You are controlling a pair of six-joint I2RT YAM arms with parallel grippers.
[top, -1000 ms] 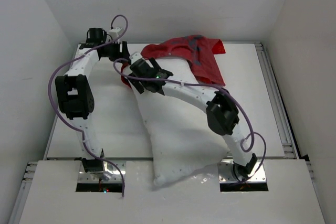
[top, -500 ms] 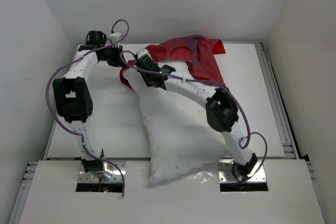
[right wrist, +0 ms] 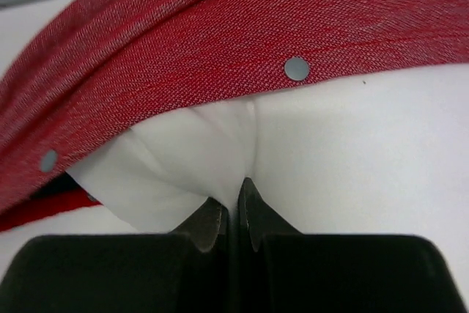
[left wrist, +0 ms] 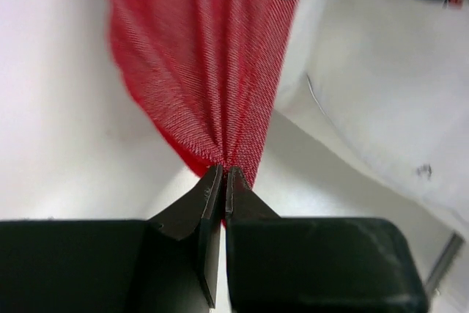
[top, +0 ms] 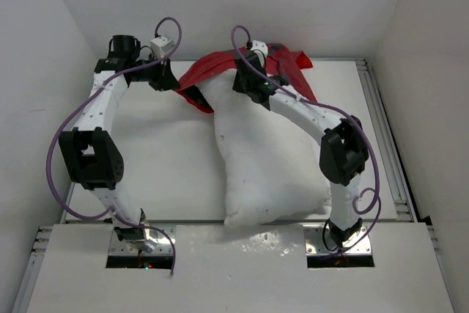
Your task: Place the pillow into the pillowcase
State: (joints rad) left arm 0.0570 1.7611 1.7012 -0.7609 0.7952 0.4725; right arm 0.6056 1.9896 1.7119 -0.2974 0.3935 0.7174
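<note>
The big white pillow (top: 267,159) lies from the table's near edge up toward the back, where its far end sits in the mouth of the red pillowcase (top: 212,67). My left gripper (left wrist: 224,175) is shut on a pinched fold of the red pillowcase (left wrist: 209,56) at the back left. My right gripper (right wrist: 233,203) is shut on a gathered fold of the white pillow (right wrist: 198,155), just under the pillowcase's snap-studded rim (right wrist: 220,49). In the top view the left gripper (top: 167,78) and the right gripper (top: 245,78) flank the case's opening.
The white table (top: 154,152) is walled on three sides, with a metal rail (top: 385,137) along its right edge. Purple cables (top: 242,42) loop over both arms. The rest of the pillowcase (top: 293,71) lies bunched at the back right.
Both grippers went from open to shut, the left on the pillowcase, the right on the pillow. The right arm carried the pillow's far end right and back into the case mouth; the left lifted.
</note>
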